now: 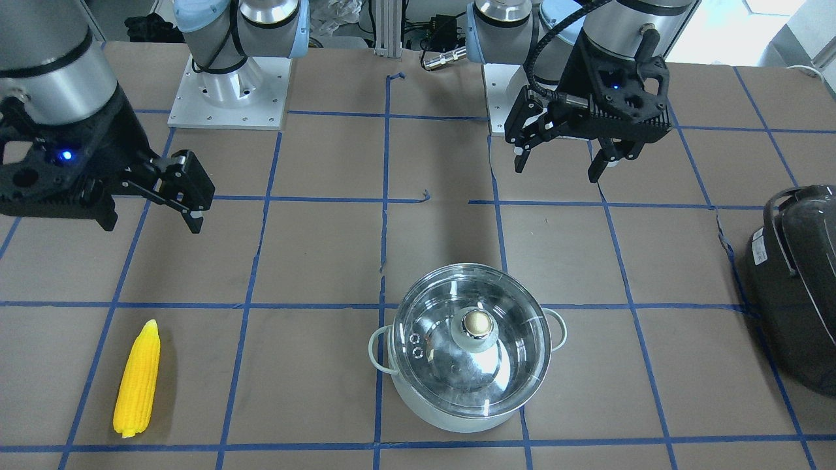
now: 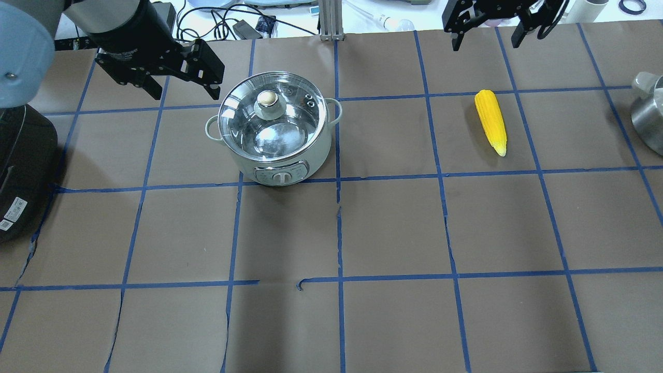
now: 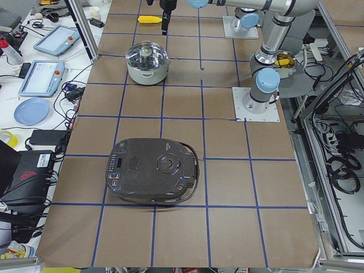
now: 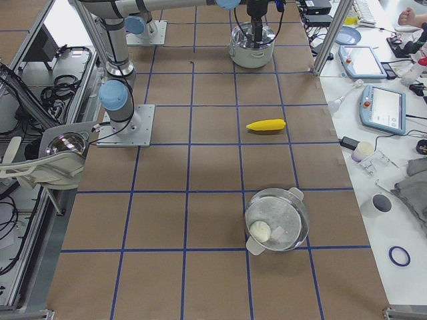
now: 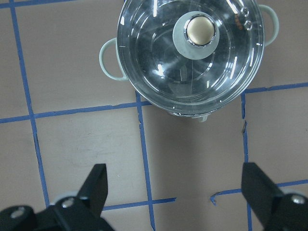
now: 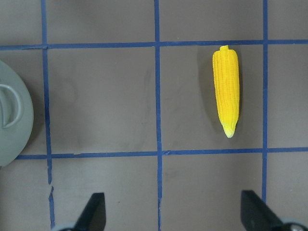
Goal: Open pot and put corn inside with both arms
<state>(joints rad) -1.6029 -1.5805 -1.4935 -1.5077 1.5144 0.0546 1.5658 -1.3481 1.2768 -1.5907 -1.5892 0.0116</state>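
Observation:
The pot [image 2: 274, 124] stands on the brown table with its glass lid and metal knob [image 2: 268, 99] on; it also shows in the front view [image 1: 470, 346] and the left wrist view [image 5: 192, 53]. My left gripper [image 2: 185, 96] is open and empty, raised to the pot's left in the overhead view and on the robot's side of it in the front view [image 1: 558, 171]. The yellow corn [image 2: 491, 120] lies flat, apart from the pot, and shows in the right wrist view [image 6: 226, 91]. My right gripper [image 2: 486, 45] is open and empty, above the table beyond the corn's pointed end.
A large dark grey appliance [image 2: 20, 171] sits at the table's left end. A second, open steel pot [image 2: 647, 114] stands at the right end, past the corn. Blue tape lines grid the table.

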